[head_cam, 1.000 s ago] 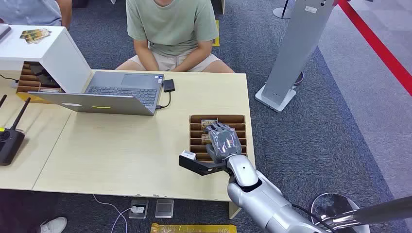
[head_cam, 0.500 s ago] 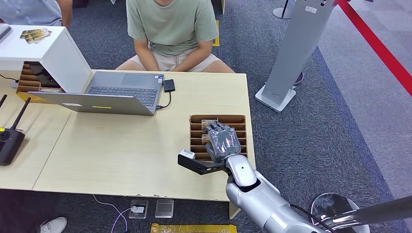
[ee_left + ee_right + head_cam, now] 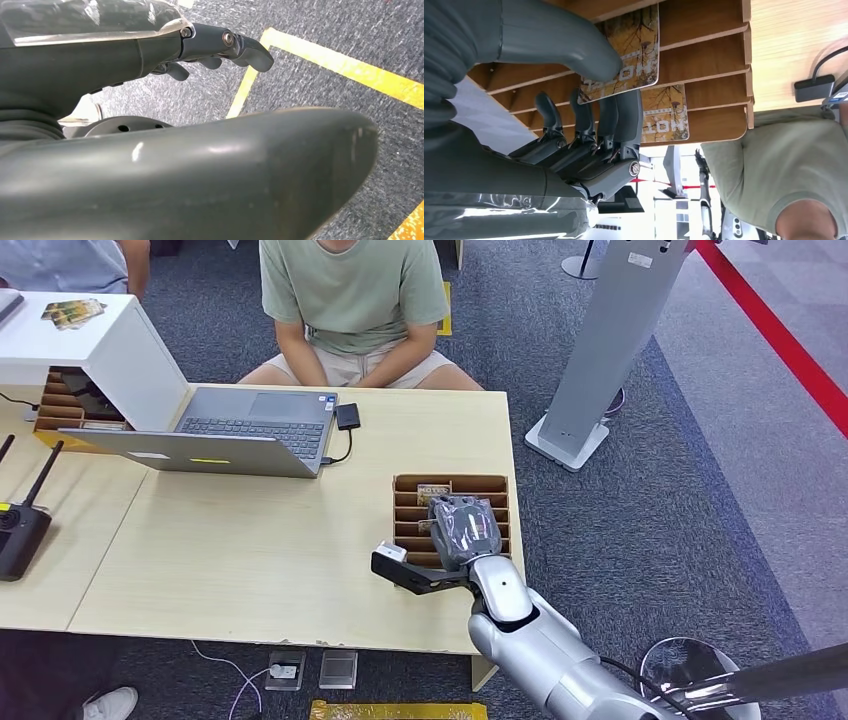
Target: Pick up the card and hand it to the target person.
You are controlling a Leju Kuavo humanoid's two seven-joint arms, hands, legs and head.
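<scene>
A yellow-brown printed card [image 3: 624, 50] stands in a slot of the wooden card holder [image 3: 490, 485] near the table's right edge. My right hand [image 3: 462, 530] reaches down into the holder and pinches this card, thumb [image 3: 574, 47] on its printed face and fingers [image 3: 616, 117] behind it. A second card [image 3: 432, 490] of the same kind stands in the slot farthest from me. The target person [image 3: 350, 290], in a green shirt, sits across the table behind the laptop. My left hand [image 3: 125, 55] hangs over the carpet, fingers loosely extended, holding nothing.
An open laptop [image 3: 250, 430] with a small adapter lies at the table's far middle. A white box [image 3: 110, 350] with cards on top stands at the left, a black router [image 3: 20, 530] below it. A grey stand [image 3: 610, 340] rises off the table's right.
My right hand has shifted slightly right and turned deeper into the holder, covering the nearer card. The holder has also shifted slightly right with its cards. The rest has not moved.
</scene>
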